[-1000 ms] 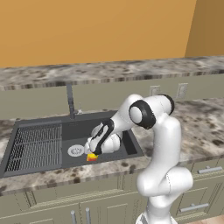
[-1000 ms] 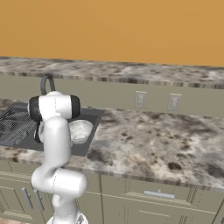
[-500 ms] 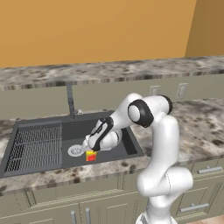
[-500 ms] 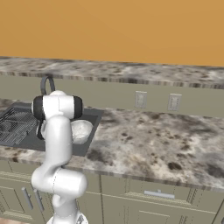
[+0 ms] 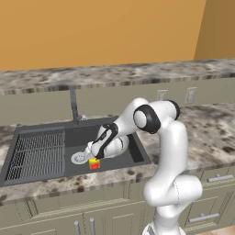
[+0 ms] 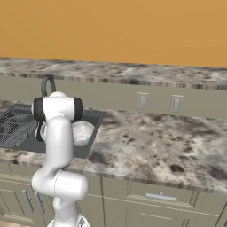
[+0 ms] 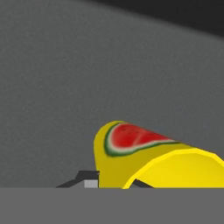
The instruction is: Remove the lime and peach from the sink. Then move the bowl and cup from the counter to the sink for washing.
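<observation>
Cup [image 5: 94, 163]: lower centre, in sink [image 5: 41, 167] beside bowl [image 5: 117, 146]. Gripper [image 5: 95, 156]: above it, fingers apart.

A rendered home kitchen. A speckled grey and brown stone tabletop [image 5: 215, 124] runs along an orange wall [image 5: 101, 32], with a matching stone backsplash ledge behind it. Set into the tabletop is a dark grey sink [image 5: 55, 170] with a ribbed drainer section, a round silver drain [image 5: 79, 158] and a grey faucet [image 5: 73, 104]. Two pale wall outlets [image 6: 142, 100] sit on the grey-green panel below the ledge. Grey-green cabinet doors and drawers with metal bar handles [image 6: 160, 196] line the front underneath.
</observation>
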Tool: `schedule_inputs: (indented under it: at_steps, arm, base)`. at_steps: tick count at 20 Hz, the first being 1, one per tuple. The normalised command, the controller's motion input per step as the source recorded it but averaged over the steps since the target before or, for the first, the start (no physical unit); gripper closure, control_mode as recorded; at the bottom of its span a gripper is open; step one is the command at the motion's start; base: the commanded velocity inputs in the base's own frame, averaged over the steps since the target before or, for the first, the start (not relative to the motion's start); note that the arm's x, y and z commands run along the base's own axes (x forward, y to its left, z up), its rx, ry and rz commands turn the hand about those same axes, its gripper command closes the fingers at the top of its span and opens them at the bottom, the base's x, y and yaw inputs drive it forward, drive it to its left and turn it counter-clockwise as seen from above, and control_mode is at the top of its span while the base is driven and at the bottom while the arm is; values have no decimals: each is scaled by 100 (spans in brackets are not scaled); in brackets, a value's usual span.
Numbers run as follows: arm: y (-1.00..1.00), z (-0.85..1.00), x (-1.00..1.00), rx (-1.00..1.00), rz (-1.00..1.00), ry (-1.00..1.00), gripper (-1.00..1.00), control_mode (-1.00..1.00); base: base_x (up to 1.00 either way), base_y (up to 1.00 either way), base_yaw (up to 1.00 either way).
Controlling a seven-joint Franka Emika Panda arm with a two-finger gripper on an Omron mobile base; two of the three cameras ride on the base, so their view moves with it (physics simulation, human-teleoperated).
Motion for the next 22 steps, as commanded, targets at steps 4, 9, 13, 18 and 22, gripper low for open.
schedule_inputs:
  at_steps: [4, 9, 13, 18, 22]
  arm:
    - [0, -13, -4, 0, 1, 0, 100, -100]
    - [0, -11, -7, 0, 1, 0, 100, -100]
    - [1, -7, -7, 0, 0, 0, 100, -100]
    - [0, -6, -7, 0, 0, 2, -100, -100]
    - [0, -4, -8, 0, 0, 5, -100, -100]
  base:
    - [0, 0, 0]
    - [0, 0, 0]
    - [0, 0, 0]
    - [0, 0, 0]
    - [0, 0, 0]
